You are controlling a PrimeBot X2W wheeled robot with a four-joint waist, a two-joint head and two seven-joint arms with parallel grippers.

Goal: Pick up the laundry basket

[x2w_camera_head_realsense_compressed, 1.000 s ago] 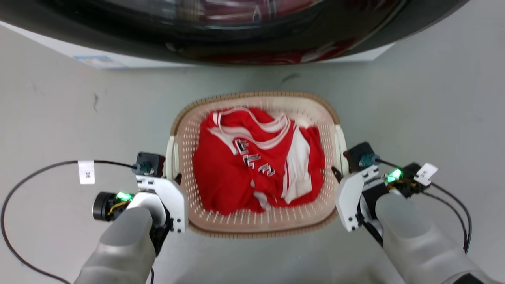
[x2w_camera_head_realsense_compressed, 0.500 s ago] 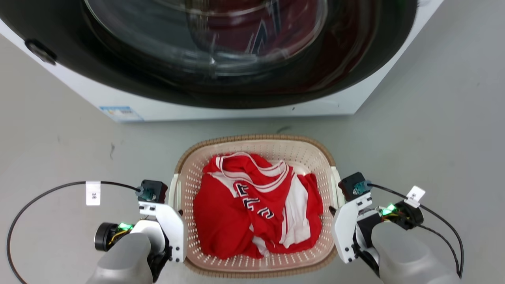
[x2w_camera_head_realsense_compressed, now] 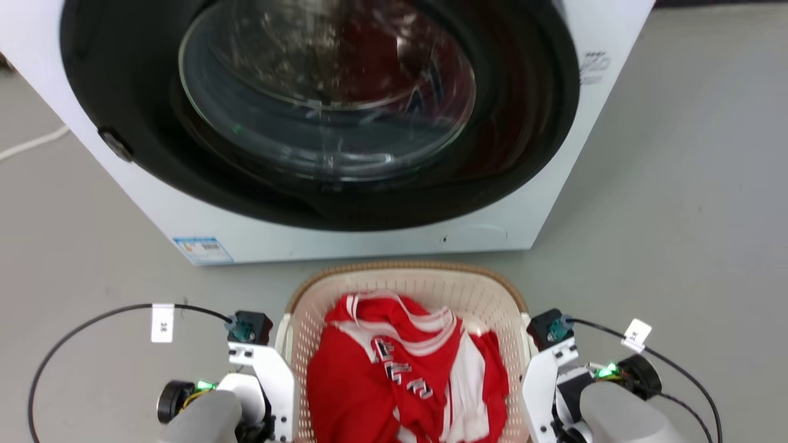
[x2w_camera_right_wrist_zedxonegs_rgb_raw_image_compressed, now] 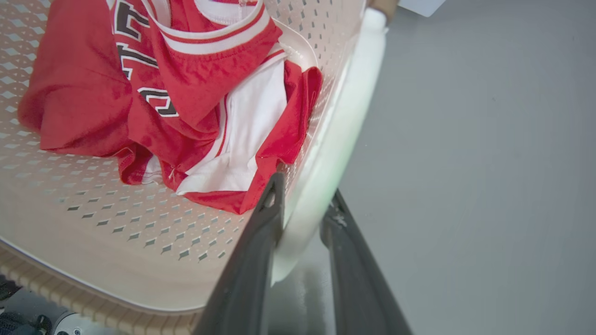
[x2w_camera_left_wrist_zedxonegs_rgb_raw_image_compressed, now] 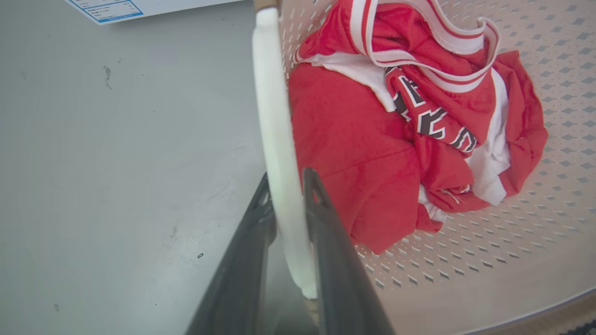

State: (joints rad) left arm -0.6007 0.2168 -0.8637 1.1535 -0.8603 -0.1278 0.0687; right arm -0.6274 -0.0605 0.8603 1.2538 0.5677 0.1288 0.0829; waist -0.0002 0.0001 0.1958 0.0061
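Head view: laundry basket (x2w_camera_head_realsense_compressed: 394,289) noted at bottom centre, long axis across frame, washing machine (x2w_camera_head_realsense_compressed: 554,203) above.
Left wrist view: left tool (x2w_camera_left_wrist_zedxonegs_rgb_raw_image_compressed: 287,177) clenched on white handle (x2w_camera_left_wrist_zedxonegs_rgb_raw_image_compressed: 272,93), basket spread to its right.
Right wrist view: right tool (x2w_camera_right_wrist_zedxonegs_rgb_raw_image_compressed: 307,184) clamped likewise, basket leftward.

cream plastic with a soft sheen for the laundry basket (x2w_camera_head_realsense_compressed: 474,301), pierced all over with small holes; tan, ribbed, woven-look rim (x2w_camera_head_realsense_compressed: 406,266); smooth white plastic side handle (x2w_camera_left_wrist_zedxonegs_rgb_raw_image_compressed: 277,116). inside, a red and white jersey (x2w_camera_head_realsense_compressed: 394,381) of fine-textured cloth, slightly shiny, crumpled. glossy white casing on the washing machine (x2w_camera_head_realsense_compressed: 277,246), glossy black door ring (x2w_camera_head_realsense_compressed: 529,141), clear reflective glass (x2w_camera_head_realsense_compressed: 326,92). smooth matt grey floor (x2w_camera_head_realsense_compressed: 677,215), faintly scuffed. matt dark plastic on the left gripper (x2w_camera_left_wrist_zedxonegs_rgb_raw_image_compressed: 287,177) fingers (x2w_camera_left_wrist_zedxonegs_rgb_raw_image_compressed: 335,260).
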